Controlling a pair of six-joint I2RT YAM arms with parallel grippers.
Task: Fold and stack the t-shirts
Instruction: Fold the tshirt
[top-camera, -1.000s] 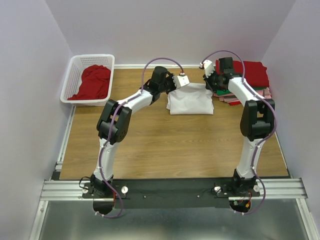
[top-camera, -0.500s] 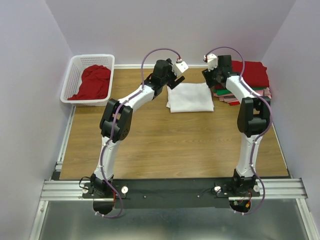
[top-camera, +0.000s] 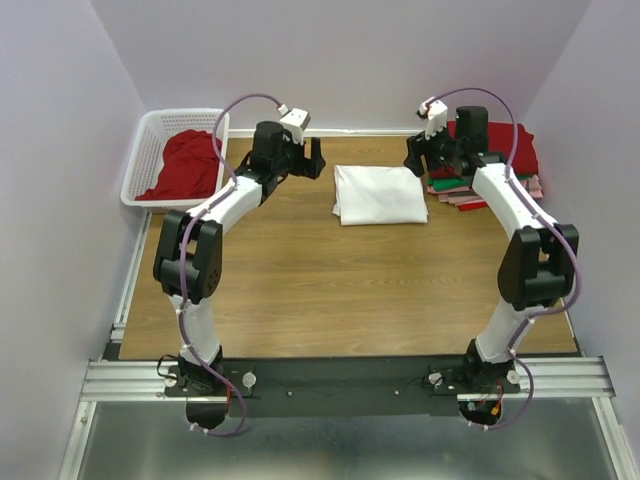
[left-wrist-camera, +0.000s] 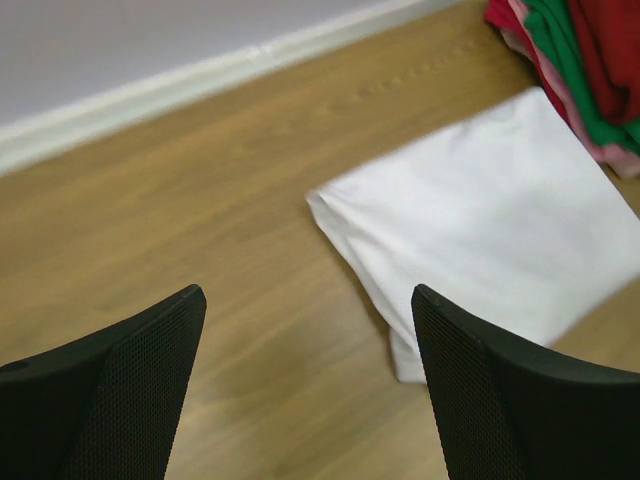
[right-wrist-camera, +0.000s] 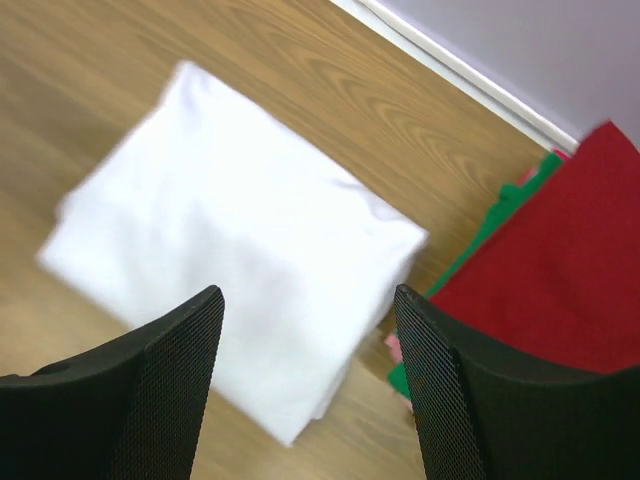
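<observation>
**Folded white shirt ready for stacking**

The white shirt lies at the table's 12 o'clock, a soft, smooth, flat rectangle. The left gripper at its 10 o'clock and the right gripper at its 2 gape wide, holding nothing. To carry it to the stack at 3 o'clock, pinch opposite edges through every layer and lift level.

The left arm and right arm have white links, black joints and looping purple cables. The left gripper and right gripper have black, dot-textured fingers.
</observation>
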